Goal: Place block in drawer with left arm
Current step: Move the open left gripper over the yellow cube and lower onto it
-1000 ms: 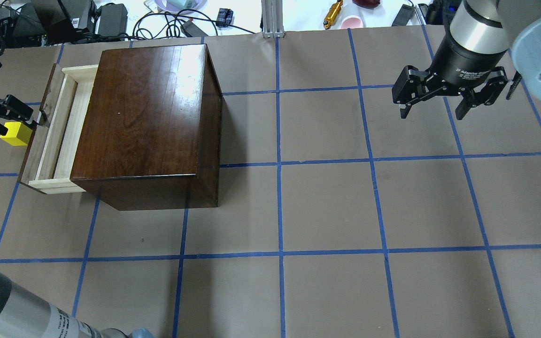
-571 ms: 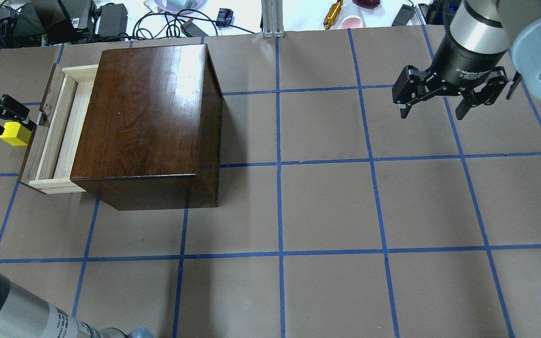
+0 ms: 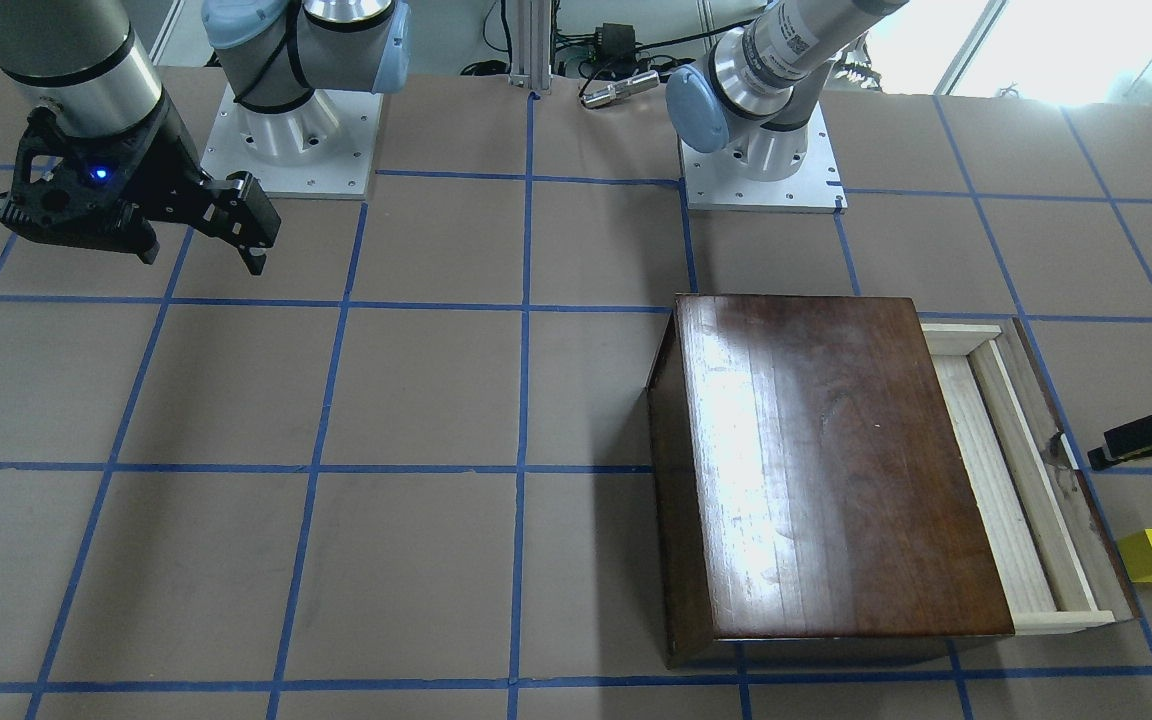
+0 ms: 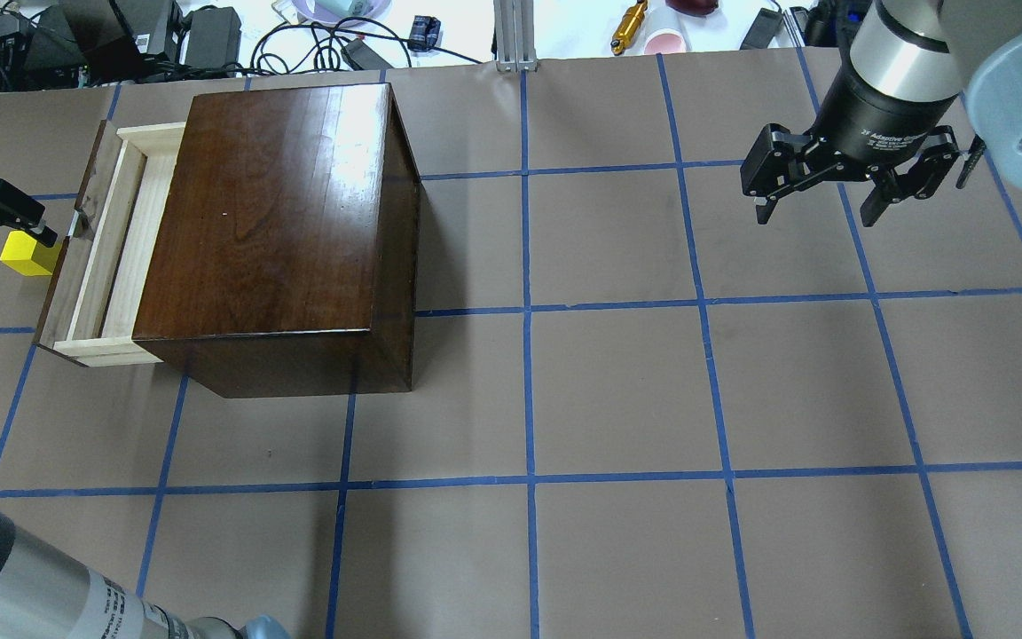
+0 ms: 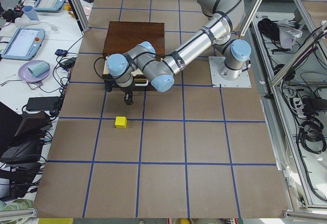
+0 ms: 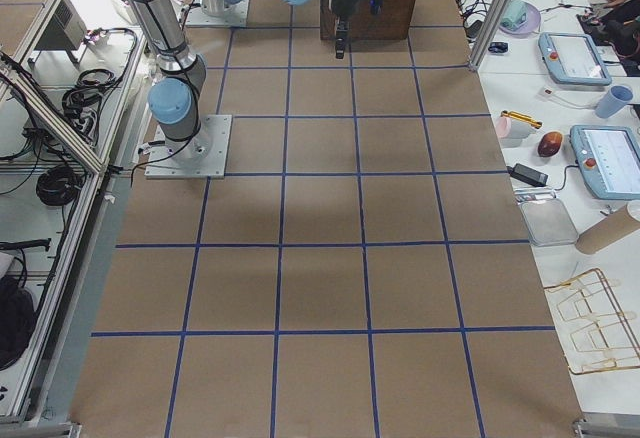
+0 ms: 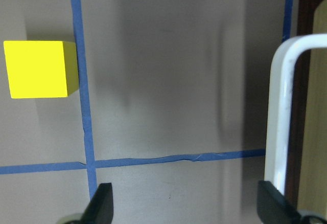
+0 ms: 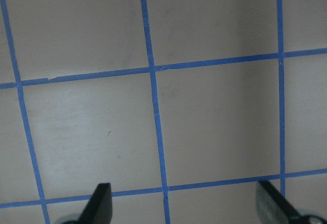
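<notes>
Block [image 4: 28,253] beside drawer [image 4: 96,257], outside.

Block [image 5: 120,122] (yellow) lies near left arm [image 5: 196,42]

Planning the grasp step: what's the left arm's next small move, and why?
Probably shift the left gripper sideways until it is centred over the block. Its jaws stand open and empty, and the block sits on the table off to one side of the gap, outside the open drawer.

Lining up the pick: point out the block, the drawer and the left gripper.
block [image 4: 27,255], overhead view, top face.
drawer [image 4: 131,248], overhead view, bare pale floor.
left gripper [image 7: 186,206], left wrist view, midway between the open jaws.
</notes>
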